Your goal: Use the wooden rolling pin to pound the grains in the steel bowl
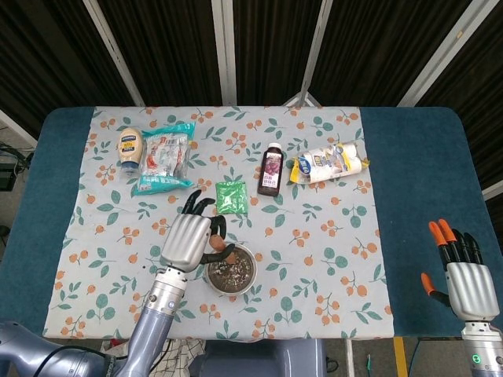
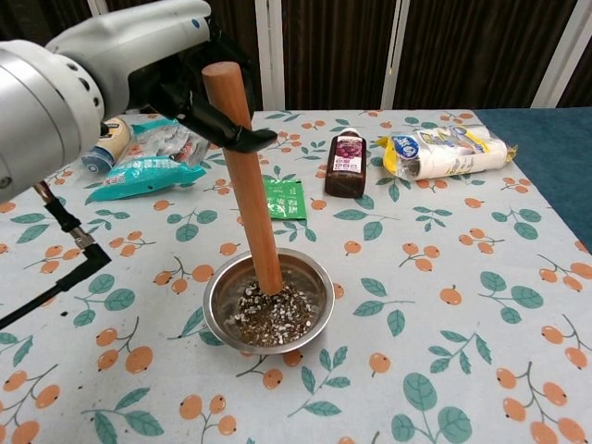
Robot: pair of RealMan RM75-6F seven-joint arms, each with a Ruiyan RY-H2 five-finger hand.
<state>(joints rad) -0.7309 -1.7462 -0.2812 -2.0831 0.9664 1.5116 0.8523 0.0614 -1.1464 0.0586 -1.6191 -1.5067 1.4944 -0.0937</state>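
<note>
Wooden rolling pin (image 2: 248,190) near-upright, tip in grains (image 2: 272,316), steel bowl (image 2: 222,294)

One rolling pin (image 2: 248,185), one steel bowl (image 2: 225,289), two bottles (image 2: 347,165), one green sachet (image 2: 286,200).

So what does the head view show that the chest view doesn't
Only the head view shows the right hand, idle off the cloth at the table's right edge, and the whole teal table border.

Only the chest view shows the pin full length, near upright with its lower end on the grains.

Both show the left hand gripping the pin over the bowl, plus the bottles and the green packet behind.
</note>
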